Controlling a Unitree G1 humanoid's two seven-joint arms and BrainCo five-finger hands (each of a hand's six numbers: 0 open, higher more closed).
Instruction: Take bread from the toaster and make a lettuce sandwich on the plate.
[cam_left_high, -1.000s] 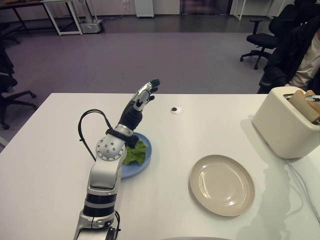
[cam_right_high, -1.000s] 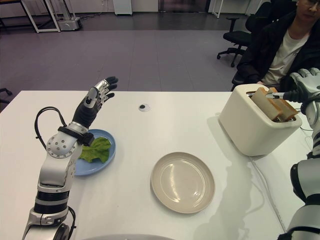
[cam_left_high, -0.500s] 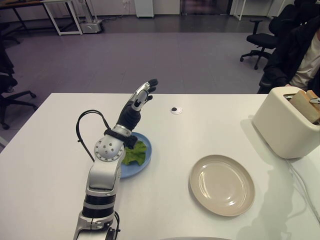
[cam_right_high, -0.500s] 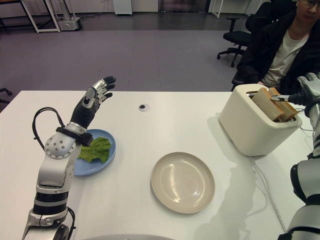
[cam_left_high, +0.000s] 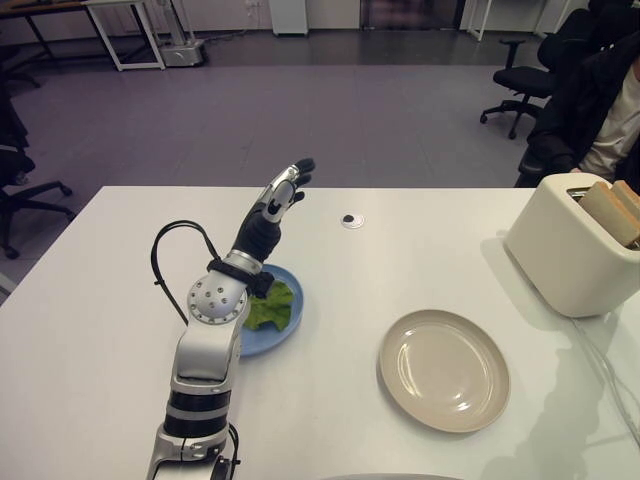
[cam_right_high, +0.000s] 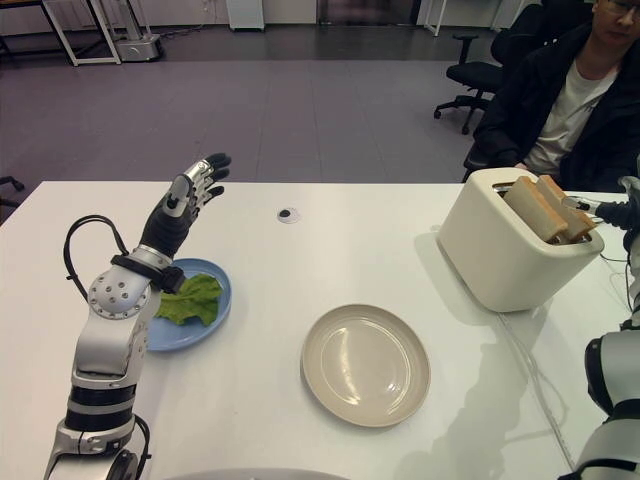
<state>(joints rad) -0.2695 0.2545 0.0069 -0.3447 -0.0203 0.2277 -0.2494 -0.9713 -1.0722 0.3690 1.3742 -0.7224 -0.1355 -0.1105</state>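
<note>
Left hand (cam_right_high: 188, 200) raised above lettuce (cam_right_high: 192, 298) on blue plate (cam_right_high: 195, 330), fingers spread, holding nothing. Bread (cam_right_high: 540, 208) stands in toaster (cam_right_high: 500, 260). Right hand (cam_right_high: 620, 208) just beside it, grasp unclear. Beige plate (cam_right_high: 366, 405) mid-table.

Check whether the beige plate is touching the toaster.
Apart. The right eye view shows a strip of bare white table between the beige plate and the base of the toaster.
</note>
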